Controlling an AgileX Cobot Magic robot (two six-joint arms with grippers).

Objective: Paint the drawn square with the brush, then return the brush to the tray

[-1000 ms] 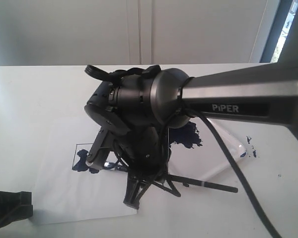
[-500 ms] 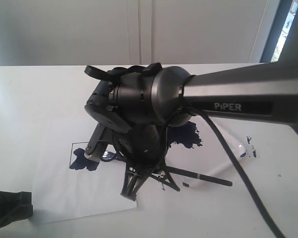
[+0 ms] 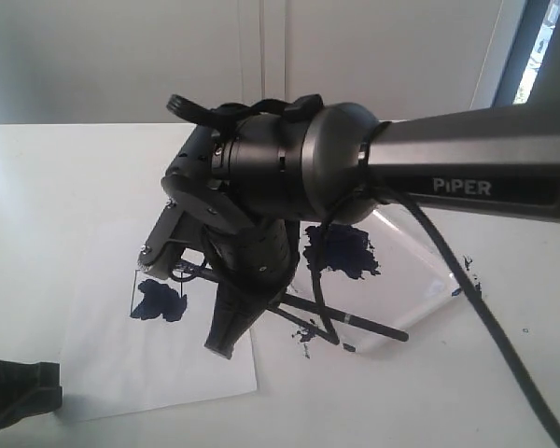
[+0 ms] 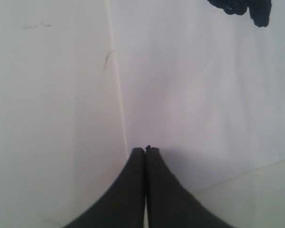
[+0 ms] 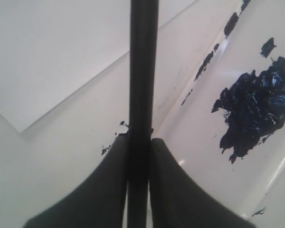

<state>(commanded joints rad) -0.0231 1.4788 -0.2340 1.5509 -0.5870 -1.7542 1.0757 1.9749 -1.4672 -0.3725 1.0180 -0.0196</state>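
Brush (image 5: 143, 71), one, clamped in right fingers (image 5: 104, 190); left fingers (image 4: 126, 199) pressed together, empty; one tray (image 5: 247, 59)

in the exterior view the middle of the brush (image 3: 373, 327) and part of the tray (image 3: 420, 275) are hidden by the right arm (image 3: 429, 177); the drawn square (image 3: 157, 301) is partly covered at its upper edge.

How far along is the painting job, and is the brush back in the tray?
Done: dark blue paint smears the drawn square, though not all of it. In hand: the right gripper is shut on the brush. Left: any remaining filling, then laying the brush in the tray.
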